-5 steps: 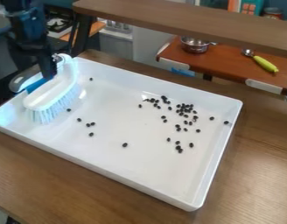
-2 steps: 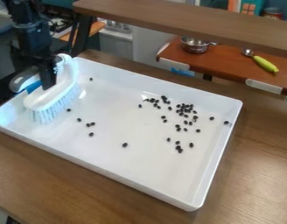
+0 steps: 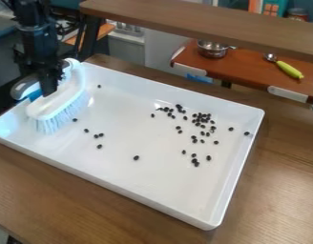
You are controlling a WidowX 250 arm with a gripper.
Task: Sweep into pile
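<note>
Bench (image 3: 69, 190): lay under the white tray (image 3: 152, 178).
Brush (image 3: 52, 106): rested bristles down at the tray's left end.
End effector (image 3: 49, 88): was at the brush; whether it gripped could not be told.
Beans (image 3: 136, 157): lay scattered, thickest far right.
Sweep: seemed at brush-taking; next needed a secure hold, then gathering strokes.

Brightly lit tray (image 3: 146, 181), glare at its left corner, shadowy upper left

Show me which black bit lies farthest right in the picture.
The lone bit by the right wall of the tray; every other bit lies to its left.
</note>
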